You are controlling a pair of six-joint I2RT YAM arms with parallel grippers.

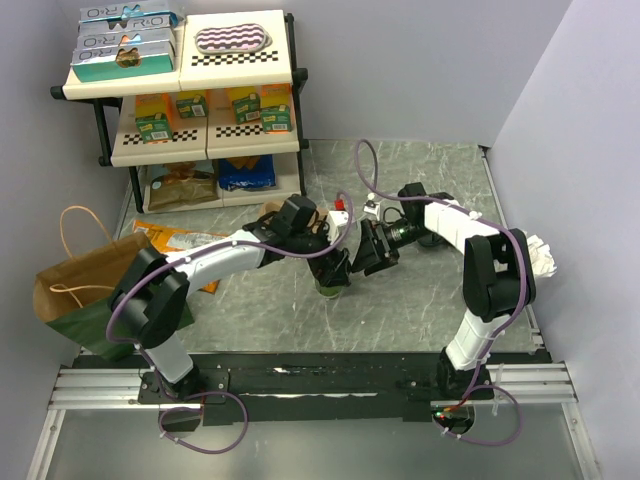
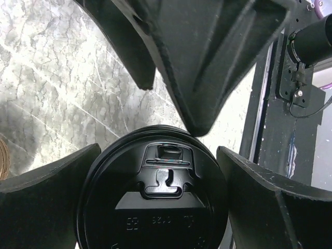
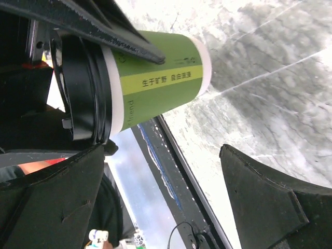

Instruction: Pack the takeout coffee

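The takeout coffee (image 1: 328, 287) is a green paper cup with a black lid, standing upright on the grey marble table near the middle. In the left wrist view its lid (image 2: 155, 202) fills the space between my left gripper's fingers. My left gripper (image 2: 158, 151) hangs just above it, open, with one finger on each side of the lid and a thin gap on the right. My right gripper (image 3: 161, 155) is open and holds nothing. It sits close to the right of the cup (image 3: 155, 78), and one of its fingers (image 2: 207, 62) shows over the lid.
A brown paper bag (image 1: 75, 290) with a green base lies open at the left table edge. An orange snack packet (image 1: 180, 240) lies beside it. A shelf rack (image 1: 180, 100) of boxes stands at the back left. Something white and crumpled (image 1: 540, 255) sits at the right edge.
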